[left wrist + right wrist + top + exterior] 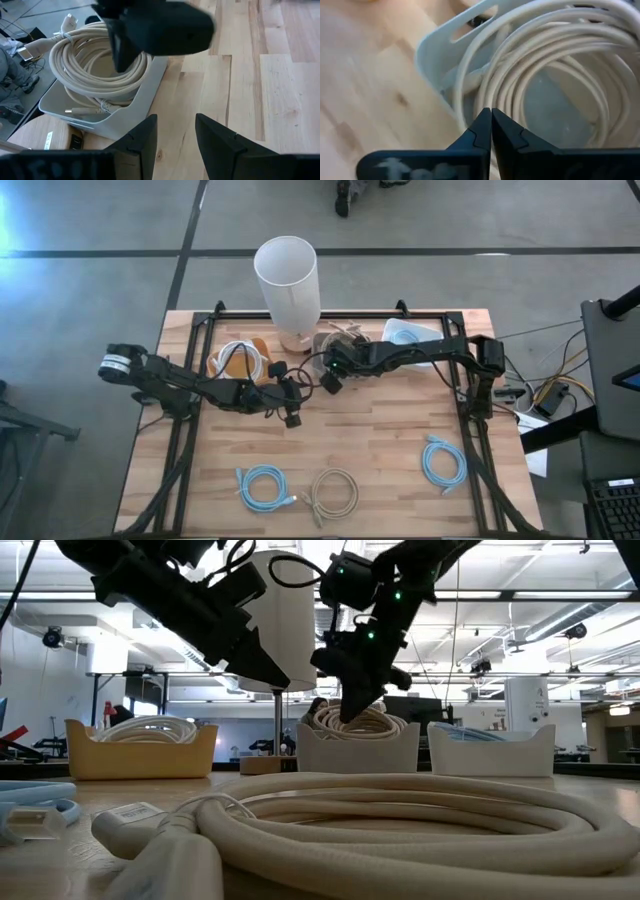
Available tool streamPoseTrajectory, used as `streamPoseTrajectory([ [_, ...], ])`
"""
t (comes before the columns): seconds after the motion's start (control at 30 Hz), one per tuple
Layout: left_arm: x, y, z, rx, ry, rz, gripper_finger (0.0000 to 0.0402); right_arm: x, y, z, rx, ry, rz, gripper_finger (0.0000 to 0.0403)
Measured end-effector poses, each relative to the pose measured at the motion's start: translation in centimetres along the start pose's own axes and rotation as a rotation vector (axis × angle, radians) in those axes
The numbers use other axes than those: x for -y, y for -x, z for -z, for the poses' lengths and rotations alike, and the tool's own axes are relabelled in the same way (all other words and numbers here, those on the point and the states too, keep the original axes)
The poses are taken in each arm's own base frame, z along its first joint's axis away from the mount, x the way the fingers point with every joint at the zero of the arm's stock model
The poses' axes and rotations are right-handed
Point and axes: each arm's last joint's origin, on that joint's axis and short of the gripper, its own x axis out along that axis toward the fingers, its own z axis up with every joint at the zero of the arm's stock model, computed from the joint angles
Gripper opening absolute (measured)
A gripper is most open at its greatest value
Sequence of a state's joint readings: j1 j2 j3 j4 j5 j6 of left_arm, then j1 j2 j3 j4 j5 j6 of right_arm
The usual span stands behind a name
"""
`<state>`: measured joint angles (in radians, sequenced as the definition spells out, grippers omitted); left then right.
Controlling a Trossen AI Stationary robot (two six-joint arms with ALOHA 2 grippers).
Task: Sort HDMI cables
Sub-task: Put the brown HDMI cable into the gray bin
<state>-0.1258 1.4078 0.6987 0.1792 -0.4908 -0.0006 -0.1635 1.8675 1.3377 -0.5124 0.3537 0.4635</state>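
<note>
Right now the right pincer [491, 131], fingers pressed together and empty, hangs over the grey tray [440, 55] holding a beige cable coil [560, 55]. Left pincer [174, 142] gapes open beside that tray. Another beige coil [333, 493] and two blue coils [263, 485] lie on the surface [380, 430].

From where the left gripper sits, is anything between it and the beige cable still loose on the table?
Nothing visible blocks it. The left gripper is open over bare wood, and the loose beige cable lies nearer the front edge with only tabletop between.

Overhead, table-level and wrist views share the grey tray [335, 340].
</note>
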Motion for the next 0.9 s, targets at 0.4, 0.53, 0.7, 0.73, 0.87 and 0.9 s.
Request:
streamPoseTrajectory([
  [0.4,0.0,0.0,0.0,0.0,0.0,0.0,0.014,1.0,-2.4,1.5,0.062,-0.084,-0.059,0.0008],
  [0.53,0.0,0.0,0.0,0.0,0.0,0.0,0.014,1.5,-3.2,2.3,0.078,-0.102,-0.06,0.0008],
  [0.7,0.0,0.0,0.0,0.0,0.0,0.0,0.014,2.7,-4.2,2.9,0.108,-0.135,-0.061,0.0008],
  [0.73,0.0,0.0,0.0,0.0,0.0,0.0,0.014,2.9,-4.4,3.0,0.11,-0.14,-0.058,0.0008],
  [0.87,0.0,0.0,0.0,0.0,0.0,0.0,0.014,3.7,-4.7,3.0,0.115,-0.133,-0.041,0.0008],
  [0.9,0.0,0.0,0.0,0.0,-0.001,0.0,0.014,3.9,-4.8,3.0,0.115,-0.125,-0.038,0.0008],
])
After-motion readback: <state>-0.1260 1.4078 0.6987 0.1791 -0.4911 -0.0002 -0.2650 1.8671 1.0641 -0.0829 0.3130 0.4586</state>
